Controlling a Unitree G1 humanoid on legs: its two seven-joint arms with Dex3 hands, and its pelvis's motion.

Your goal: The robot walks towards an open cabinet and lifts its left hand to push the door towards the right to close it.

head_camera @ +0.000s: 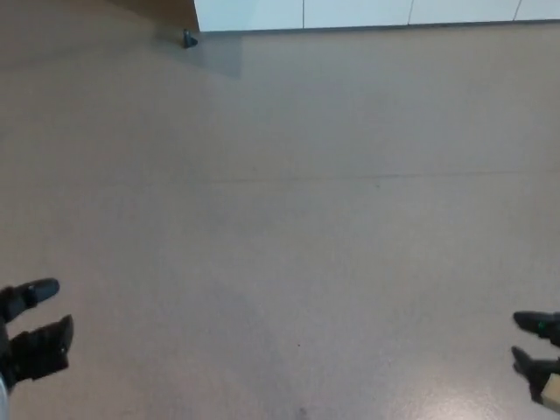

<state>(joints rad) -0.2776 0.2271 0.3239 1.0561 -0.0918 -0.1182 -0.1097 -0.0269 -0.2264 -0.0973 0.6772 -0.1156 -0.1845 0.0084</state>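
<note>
A row of white cabinet fronts (350, 13) runs along the top edge of the head view, far ahead across the floor. Thin vertical seams divide the panels; I cannot tell which one is the open door. My left hand (33, 334) hangs low at the bottom left corner, open, with its black fingers (39, 289) spread and holding nothing. At the bottom right corner my right hand (538, 346) shows only partly, its fingers apart and empty. Both hands are far from the cabinet.
A wide brown-grey floor (289, 219) lies between me and the cabinet. A small dark object (188, 38), perhaps a doorstop, sits on the floor near the cabinet's left end. A darker brown surface (166, 9) fills the top left.
</note>
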